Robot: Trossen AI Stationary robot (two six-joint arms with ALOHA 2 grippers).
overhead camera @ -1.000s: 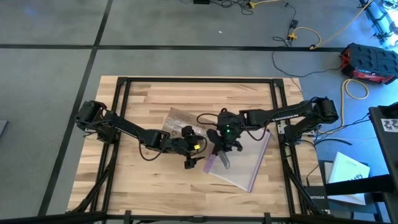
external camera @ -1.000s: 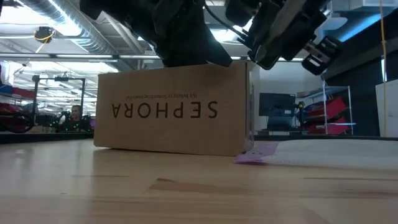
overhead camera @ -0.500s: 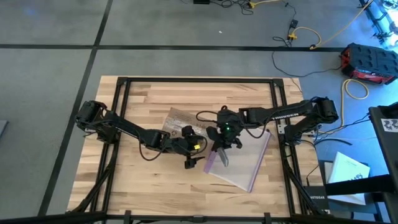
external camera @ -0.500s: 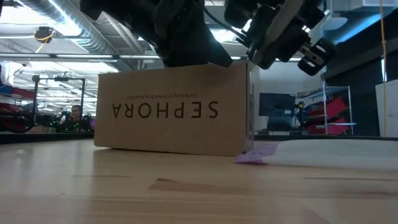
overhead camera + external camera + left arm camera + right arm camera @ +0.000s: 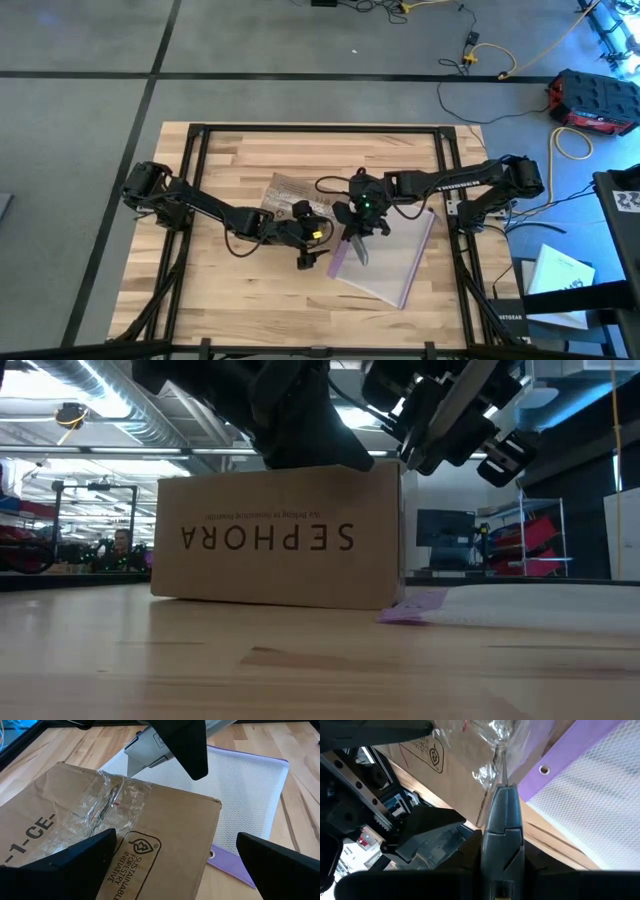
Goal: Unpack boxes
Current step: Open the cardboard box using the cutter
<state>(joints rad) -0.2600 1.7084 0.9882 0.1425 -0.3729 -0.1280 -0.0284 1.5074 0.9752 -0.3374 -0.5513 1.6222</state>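
Note:
A brown cardboard box (image 5: pixel 270 540) with upside-down "SEPHORA" lettering rests on its base mid-table (image 5: pixel 288 193). Crinkled clear tape (image 5: pixel 107 802) runs over its closed top. My right gripper (image 5: pixel 360 226) hangs above the box's right end, shut on a grey knife-like tool (image 5: pixel 502 815). My left gripper (image 5: pixel 176 836) is open over the box's top near that corner. One of its fingers (image 5: pixel 85 852) is above the cardboard, and the other (image 5: pixel 272 855) is past the edge, above a clear bag (image 5: pixel 245 795). My right gripper pinches the knife tool's grey handle (image 5: pixel 502 845) between its two fingers. The tool points forward along the fingers, slanting down toward the box. The blade's tip (image 5: pixel 502 770) is at the crinkled tape on the box's top edge. I cannot tell whether my left gripper touches the box.
The clear mesh-textured bag with a purple zip edge (image 5: pixel 388 262) lies flat on the table, against the box's right side. Bare wooden tabletop (image 5: pixel 230 290) spreads to the left and near sides. A black frame (image 5: pixel 320 130) borders the table. Cables and gear lie on the floor beyond.
My right gripper has shifted and tipped slightly with the knife tool above the box's right end. The box and the bag have stayed in place.

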